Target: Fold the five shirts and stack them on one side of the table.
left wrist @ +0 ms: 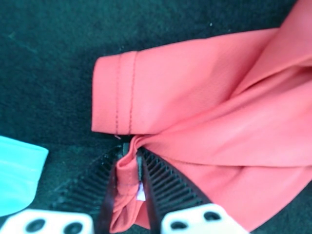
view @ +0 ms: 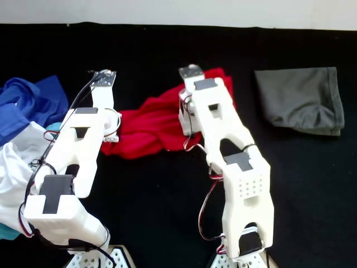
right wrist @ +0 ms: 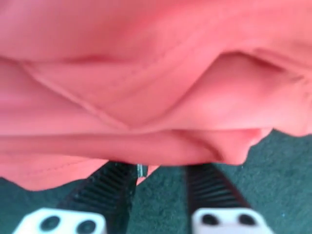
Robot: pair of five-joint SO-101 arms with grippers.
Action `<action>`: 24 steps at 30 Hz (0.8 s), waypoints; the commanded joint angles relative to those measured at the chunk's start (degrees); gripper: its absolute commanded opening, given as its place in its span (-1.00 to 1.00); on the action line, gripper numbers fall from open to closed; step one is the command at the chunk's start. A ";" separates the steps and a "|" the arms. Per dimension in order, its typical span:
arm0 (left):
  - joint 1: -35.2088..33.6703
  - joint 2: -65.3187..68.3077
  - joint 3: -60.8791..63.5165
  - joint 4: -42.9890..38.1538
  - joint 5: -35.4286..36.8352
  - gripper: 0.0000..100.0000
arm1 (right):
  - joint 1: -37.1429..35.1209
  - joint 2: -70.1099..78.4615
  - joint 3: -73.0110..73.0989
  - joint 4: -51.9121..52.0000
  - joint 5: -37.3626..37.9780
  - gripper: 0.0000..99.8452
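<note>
Clamping red shirt (left wrist: 204, 107), left gripper (left wrist: 135, 155); right gripper (right wrist: 161, 169) closing.

Black cloth tabletop (view: 150, 184): matte, spans the high view from 9 o'clock to 3 o'clock, fine fuzzy nap seen close in the wrist views. Pale wall strip (view: 223, 14) along the 12 o'clock edge, meeting the cloth in a near-straight line

Two arms (view: 89, 156) (view: 215, 120); seemingly five shirts — red (view: 150, 125), grey (view: 301, 97), blue (view: 28, 103), white (view: 14, 167), teal (left wrist: 17, 173).

Setting: robotics test bench, probably a lab. Evidence: two white plastic arms (view: 72, 162) (view: 237, 167) with exposed wiring (view: 207, 212), table (view: 156, 212) draped in black cloth, plain pale wall (view: 167, 11) behind
</note>
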 commanded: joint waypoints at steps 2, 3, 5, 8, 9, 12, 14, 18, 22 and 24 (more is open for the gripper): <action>-0.40 0.22 -1.19 0.00 0.18 -0.98 | 0.22 -8.04 -2.95 -0.31 0.09 -0.99; -0.40 0.22 -1.19 0.00 0.18 -0.98 | 0.31 -9.54 -2.95 -0.22 0.09 -0.99; -0.40 0.22 -1.19 0.00 0.18 -0.98 | 0.40 -12.62 -3.30 1.63 0.09 -0.99; -0.40 0.22 -1.19 0.00 0.18 -0.98 | 0.48 -17.01 -3.30 5.76 0.44 -0.99; -0.40 0.22 -1.19 0.00 0.18 -0.98 | 0.48 -18.24 -3.21 7.25 0.53 -0.99; -0.40 0.22 -1.19 0.00 0.18 -0.98 | 0.48 -21.85 -3.03 12.35 0.62 -0.99; -0.40 0.22 -1.19 0.00 0.18 -0.98 | 0.48 -23.87 -2.95 15.69 0.62 -0.99; -0.40 0.22 -1.19 0.00 0.18 -0.98 | 0.40 -26.86 -2.95 22.90 4.66 -0.99; -0.40 0.22 -1.19 0.00 0.18 -0.98 | 0.22 -28.35 3.03 23.60 10.46 -0.99; -0.40 0.22 -1.19 0.00 0.18 -0.98 | -0.92 -28.00 8.04 23.43 14.59 -0.99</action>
